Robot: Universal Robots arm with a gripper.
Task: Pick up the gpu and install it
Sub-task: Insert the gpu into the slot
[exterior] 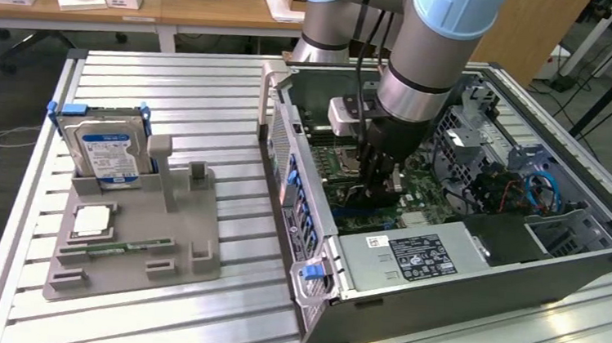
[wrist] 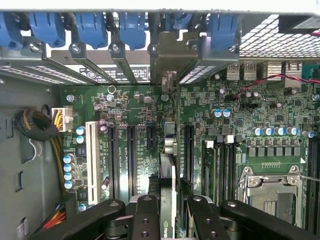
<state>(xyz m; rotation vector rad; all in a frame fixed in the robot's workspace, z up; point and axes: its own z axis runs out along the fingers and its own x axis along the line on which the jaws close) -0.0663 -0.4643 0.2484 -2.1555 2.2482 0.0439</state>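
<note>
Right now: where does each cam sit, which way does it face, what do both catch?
Exterior view: off the arm, raised, looking down on the open computer case and parts tray; arm and gripper show.
Wrist view: on the wrist, facing the motherboard; fingers clamp the gpu edge-on.
Shared: gripper, case interior.

one gpu (wrist: 169, 165) — one hard drive (exterior: 105, 152)

Thin dark gpu (wrist: 168, 165), edge-on, upright over green motherboard slots

Tight room inside the computer case (exterior: 473, 283)

The way down is hemmed in by the case walls, power supply (exterior: 414, 254) and upright gpu (wrist: 170, 165).
</note>
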